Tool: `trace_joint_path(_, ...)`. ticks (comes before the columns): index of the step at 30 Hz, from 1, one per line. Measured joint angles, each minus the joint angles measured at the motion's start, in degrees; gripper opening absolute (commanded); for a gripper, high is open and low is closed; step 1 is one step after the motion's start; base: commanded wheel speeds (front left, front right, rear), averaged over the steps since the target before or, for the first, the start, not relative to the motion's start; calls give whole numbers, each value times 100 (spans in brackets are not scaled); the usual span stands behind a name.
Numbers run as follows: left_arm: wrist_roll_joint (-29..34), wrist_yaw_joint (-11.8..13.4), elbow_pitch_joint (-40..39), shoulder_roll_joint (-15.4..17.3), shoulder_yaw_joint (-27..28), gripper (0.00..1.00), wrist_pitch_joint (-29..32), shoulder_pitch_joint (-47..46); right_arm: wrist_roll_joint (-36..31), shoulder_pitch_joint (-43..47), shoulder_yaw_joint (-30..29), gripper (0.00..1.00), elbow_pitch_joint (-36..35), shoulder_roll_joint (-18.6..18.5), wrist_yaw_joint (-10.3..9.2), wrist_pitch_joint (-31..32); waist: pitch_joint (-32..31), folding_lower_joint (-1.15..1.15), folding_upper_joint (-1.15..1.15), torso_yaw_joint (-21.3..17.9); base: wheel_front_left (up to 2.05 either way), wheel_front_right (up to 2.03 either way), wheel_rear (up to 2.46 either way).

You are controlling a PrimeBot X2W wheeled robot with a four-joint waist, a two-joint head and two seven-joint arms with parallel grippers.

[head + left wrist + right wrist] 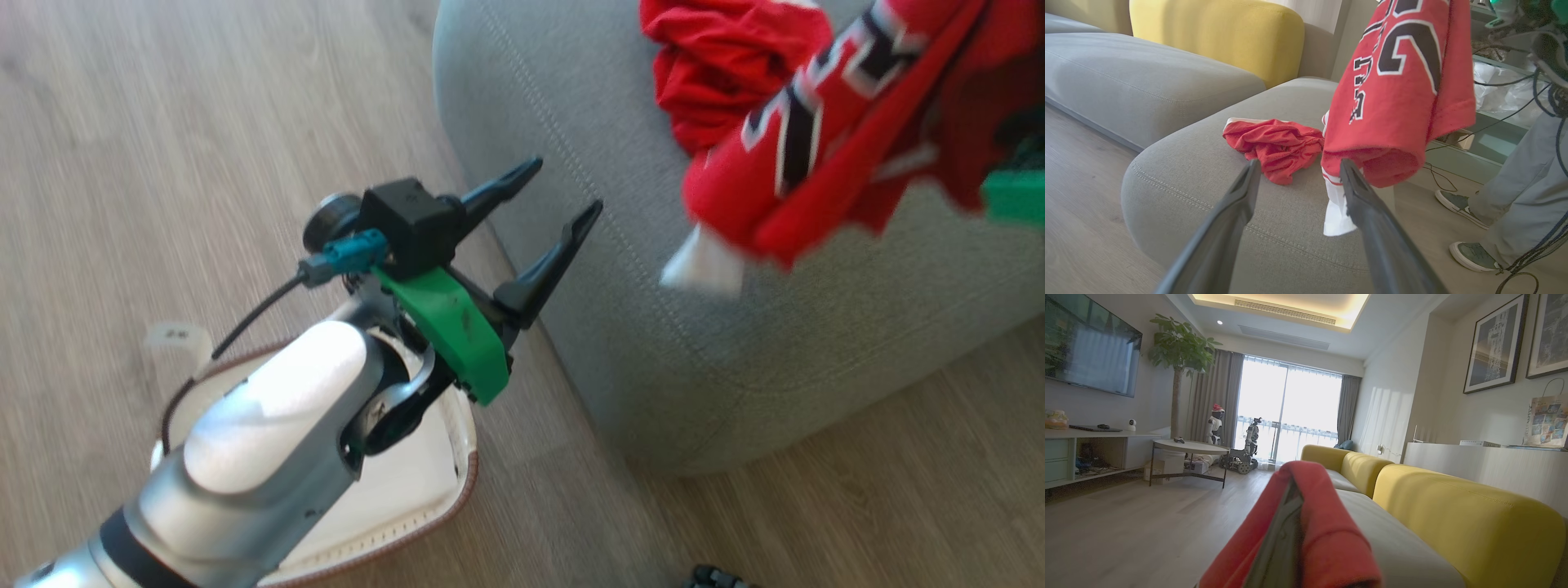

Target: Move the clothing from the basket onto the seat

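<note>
The red jersey [816,139] with black-and-white numbers hangs over the grey seat [653,327], draped over my right gripper [1292,498], which is shut on it. A white garment [1337,212] dangles from under the jersey [1396,94]. A crumpled red piece with white trim [1274,145] lies on the seat [1208,163]. My left gripper [566,188] is open and holds nothing, its fingers over the edge of the seat's rounded corner. The basket stands on the floor, and my left forearm hides much of it.
Wood floor [163,122] surrounds the seat's corner. Yellow backrests [1220,36] stand behind the cushions. A person's legs and shoes [1474,253] and trailing cables are at the seat's far side. A round table [1188,447] and a low console [1086,451] stand across the room.
</note>
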Motion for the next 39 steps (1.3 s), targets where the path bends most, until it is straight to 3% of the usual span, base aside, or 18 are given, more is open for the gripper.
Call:
trace_joint_path(12, 148, -127, -98, 52, -37, 100, 255, -600, 454, -1766, -615, 0, 1813, -931, 0, -99, 1047, 1, 0, 385, 0, 0, 0)
trace_joint_path(25, 240, -180, -102, 65, -67, 100, 359, -1033, 73, -2865, -511, 0, 4159, -1496, 0, -148, 1875, 1, 0, 902, 0, 0, 0)
trace_joint_path(31, 240, -227, -26, 49, -132, 100, 303, -1089, -75, -3032, -57, 0, 5354, -1467, 0, 638, 1992, 0, 0, 1149, 0, 0, 0)
trace_joint_path(38, 233, -227, 11, 49, -132, 100, 247, -1088, 303, -3029, 334, 0, 6030, -1306, 0, 1887, 1898, 0, 0, 1225, 0, 0, 0)
trace_joint_path(39, 233, -227, 31, 49, -133, 100, 244, -1087, 432, -3021, 399, 13, 6037, -1279, 0, 2076, 1875, 0, 0, 1225, 0, 0, 0)
